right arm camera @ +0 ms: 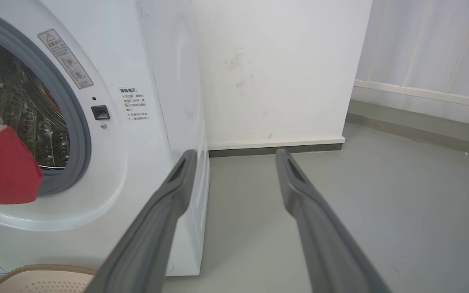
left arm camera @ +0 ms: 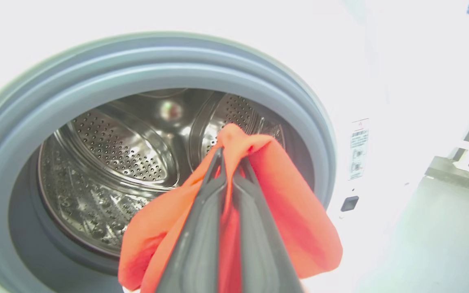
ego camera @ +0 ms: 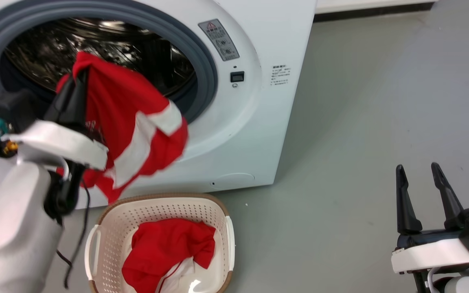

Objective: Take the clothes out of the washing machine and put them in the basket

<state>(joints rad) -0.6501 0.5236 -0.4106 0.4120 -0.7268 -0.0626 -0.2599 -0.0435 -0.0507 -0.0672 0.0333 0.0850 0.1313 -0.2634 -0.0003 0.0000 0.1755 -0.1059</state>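
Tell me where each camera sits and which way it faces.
Head view: on the head, facing down at the white front-loading washing machine and cream perforated plastic basket; left tool and right tool show.
Left wrist view: on the left wrist, facing into the perforated steel drum; its dark fingers pinch the red white-banded jersey.
Right wrist view: on the right wrist, facing past the machine toward the grey floor; its fingers stand apart.
Shared: head and right wrist views both catch the grey warning sticker and basket rim.

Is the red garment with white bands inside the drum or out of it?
Out: the garment hangs from the left gripper in front of the washing machine.
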